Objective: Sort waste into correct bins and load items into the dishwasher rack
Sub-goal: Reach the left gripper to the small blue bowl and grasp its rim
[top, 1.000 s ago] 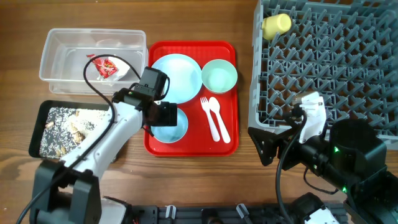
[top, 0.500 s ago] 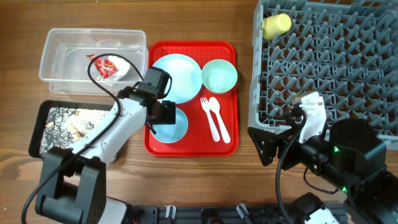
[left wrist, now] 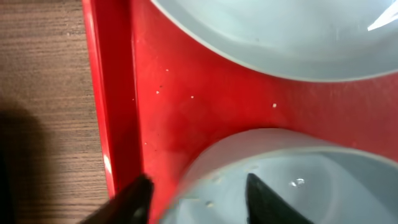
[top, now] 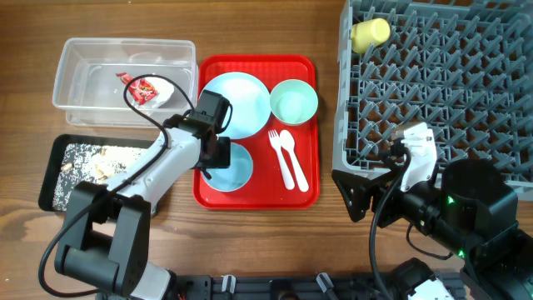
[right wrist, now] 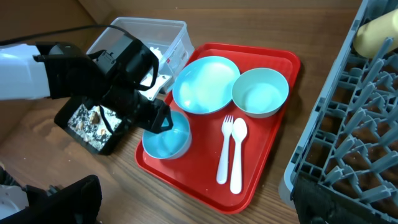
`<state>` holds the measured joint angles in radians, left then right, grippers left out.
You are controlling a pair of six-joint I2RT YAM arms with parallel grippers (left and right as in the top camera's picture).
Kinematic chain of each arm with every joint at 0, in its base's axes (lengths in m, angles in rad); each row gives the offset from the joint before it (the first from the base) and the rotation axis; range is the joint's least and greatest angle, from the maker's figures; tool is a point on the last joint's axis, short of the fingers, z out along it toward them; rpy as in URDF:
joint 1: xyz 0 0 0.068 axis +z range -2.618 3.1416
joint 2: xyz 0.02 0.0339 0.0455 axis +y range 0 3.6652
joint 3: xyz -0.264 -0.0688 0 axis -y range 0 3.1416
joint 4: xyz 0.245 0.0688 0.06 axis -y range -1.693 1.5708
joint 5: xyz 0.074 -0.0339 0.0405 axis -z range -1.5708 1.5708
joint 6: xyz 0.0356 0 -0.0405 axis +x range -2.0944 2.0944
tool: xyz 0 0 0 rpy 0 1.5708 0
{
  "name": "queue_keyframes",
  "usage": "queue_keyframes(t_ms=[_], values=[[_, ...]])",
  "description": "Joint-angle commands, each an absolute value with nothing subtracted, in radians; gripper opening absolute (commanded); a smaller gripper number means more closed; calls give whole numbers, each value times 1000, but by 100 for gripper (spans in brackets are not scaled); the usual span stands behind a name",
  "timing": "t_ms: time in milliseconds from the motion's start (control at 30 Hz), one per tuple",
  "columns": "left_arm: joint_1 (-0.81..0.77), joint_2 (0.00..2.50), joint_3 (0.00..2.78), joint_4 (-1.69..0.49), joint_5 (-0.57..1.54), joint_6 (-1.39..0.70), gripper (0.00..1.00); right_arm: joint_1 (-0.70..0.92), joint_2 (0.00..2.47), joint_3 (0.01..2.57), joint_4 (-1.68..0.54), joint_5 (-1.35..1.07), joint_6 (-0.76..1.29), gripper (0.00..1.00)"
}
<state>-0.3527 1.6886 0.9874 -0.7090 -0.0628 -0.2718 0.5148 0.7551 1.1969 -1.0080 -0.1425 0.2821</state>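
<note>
My left gripper (top: 215, 155) is down at the left rim of the near pale blue bowl (top: 235, 170) on the red tray (top: 304, 193). In the left wrist view the gripper (left wrist: 199, 182) straddles that bowl's rim (left wrist: 205, 163), one finger outside and one inside. Its jaws are partly narrowed, with gaps still showing. On the tray too are the plate (top: 237, 102), the second bowl (top: 294, 102), the fork (top: 279, 150) and the spoon (top: 293, 158). The yellow cup (top: 369, 33) lies in the grey rack (top: 433, 92). My right gripper (right wrist: 199, 211) stands wide open and holds nothing.
The clear tub (top: 83, 52) at the back left holds the red-and-white wrapper (top: 143, 90). The black tray (top: 58, 148) in front of it holds crumbly scraps (top: 92, 167). The right arm (top: 450, 208) sits by the rack's front left corner.
The left gripper has settled closer over the near bowl's rim and its jaws have narrowed a good deal. The right arm has not moved.
</note>
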Motion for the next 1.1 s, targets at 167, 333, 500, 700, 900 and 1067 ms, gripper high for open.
queue_keyframes(t_ms=[167,333,500,700,900,1067], values=[[-357,1699,980,-683,-35,-278,24,520,753,1196,-995,-158,263,100],[-357,1699,980,-683,-34,-278,9,520,753,1196,-994,-154,262,100],[-357,1699,980,-684,-34,-278,4,520,753,1196,-986,-146,262,100],[-357,1699,980,-683,-33,-278,4,520,753,1196,-987,-128,265,100],[-357,1699,980,-678,7,-278,4,520,753,1196,-989,-115,265,100],[-357,1692,980,-676,23,-278,4,519,754,1196,-1008,-56,266,100]])
